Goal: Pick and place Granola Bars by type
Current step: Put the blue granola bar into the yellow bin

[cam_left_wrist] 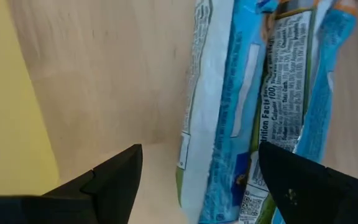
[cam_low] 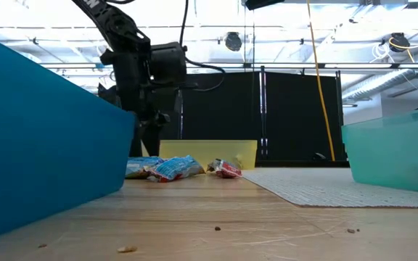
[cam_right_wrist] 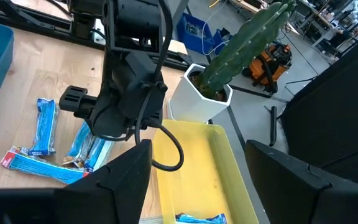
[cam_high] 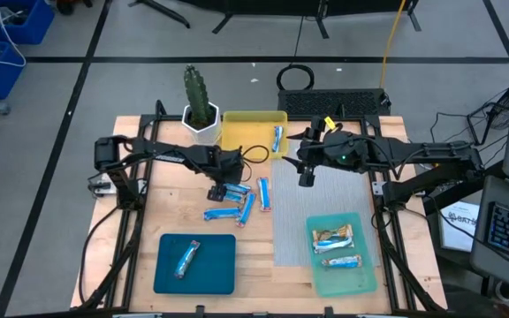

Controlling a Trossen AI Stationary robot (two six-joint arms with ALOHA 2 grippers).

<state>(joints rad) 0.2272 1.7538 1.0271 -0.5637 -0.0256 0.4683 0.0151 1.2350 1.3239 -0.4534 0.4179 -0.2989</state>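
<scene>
The left end effector [cam_high: 218, 192] hangs low over the loose cluster of granola bars [cam_high: 239, 202] at the middle of the high view, its two fingers spread wide with nothing between them yet. In the left wrist view a blue-and-white bar [cam_left_wrist: 225, 118] lies on the wood between the fingers [cam_left_wrist: 114, 183], so the step in hand looks like the approach to a pick. The next move would call for a last descent onto that one bar and a closing pinch that does not catch its neighbours, which lie touching one another.

The right end effector [cam_high: 306, 177] waits, partly open and empty, just right of the yellow tray [cam_high: 246, 125] at upper centre. That tray already holds one blue bar [cam_high: 277, 139]. The dark blue tray [cam_high: 168, 265] at lower left holds another [cam_high: 187, 258], and the light teal tray [cam_high: 364, 274] at lower right holds tan and blue ones [cam_high: 335, 237].

A potted cactus [cam_high: 199, 99] stands just left of the yellow tray, near the left arm's path, and a grey mat [cam_high: 292, 212] covers the counter [cam_high: 148, 221] to the right of the cluster
</scene>
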